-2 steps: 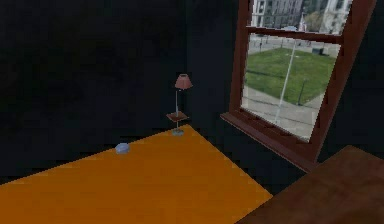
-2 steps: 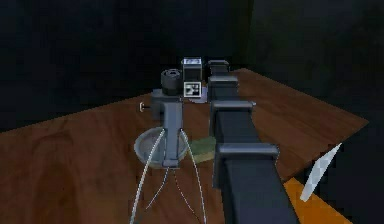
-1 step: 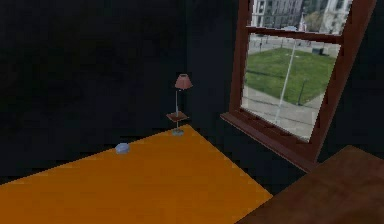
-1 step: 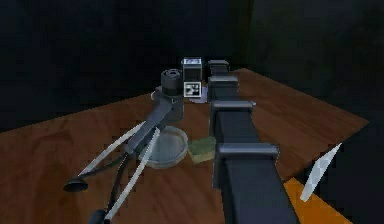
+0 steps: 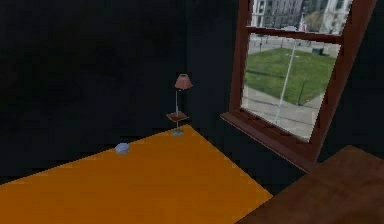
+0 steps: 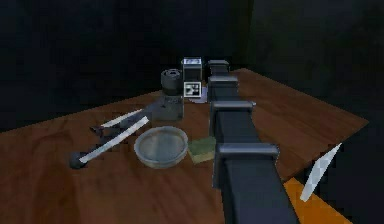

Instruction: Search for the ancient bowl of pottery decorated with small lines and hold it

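One pale bowl [image 6: 160,148] on wood table [image 6: 50,145] nr gripper [image 6: 152,112], contact unclear.

Dark square segmented arm [image 6: 238,140], white square markers [image 6: 192,78] with black marks

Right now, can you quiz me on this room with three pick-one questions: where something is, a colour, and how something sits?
1. Where is the lamp?
A) on a chair
B) on the floor near the window
C) on a bed

2. What colour is the floor?
A) orange
B) green
C) white

3. How does the bowl sit on the table?
A) upright
B) upside down
C) on its side

Answers:
1 B, its base stands on the floor in the corner by the window.
2 A, it shows bright orange.
3 A, its open rim faces up.
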### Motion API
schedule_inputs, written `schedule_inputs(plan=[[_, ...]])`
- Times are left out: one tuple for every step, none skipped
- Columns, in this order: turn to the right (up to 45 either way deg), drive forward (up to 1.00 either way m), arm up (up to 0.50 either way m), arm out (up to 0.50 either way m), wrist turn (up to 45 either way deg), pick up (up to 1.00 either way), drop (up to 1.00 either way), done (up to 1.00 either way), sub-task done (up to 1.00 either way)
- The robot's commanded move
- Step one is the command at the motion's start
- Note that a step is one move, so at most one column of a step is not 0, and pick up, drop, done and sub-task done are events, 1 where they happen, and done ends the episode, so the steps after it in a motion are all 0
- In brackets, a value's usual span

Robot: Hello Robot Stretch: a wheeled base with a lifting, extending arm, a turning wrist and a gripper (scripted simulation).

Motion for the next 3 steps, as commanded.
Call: schedule_inputs(plan=[[0.0, 0.0, 0.0, 0.0, 45.0, 0.0, 0.0, 0.0, 0.0], [0.0, 0.0, 0.0, 0.0, 21.0, 0.0, 0.0, 0.0, 0.0], [0.0, 0.0, -0.22, 0.0, 0.0, 0.0, 0.0, 0.0, 0.0]])
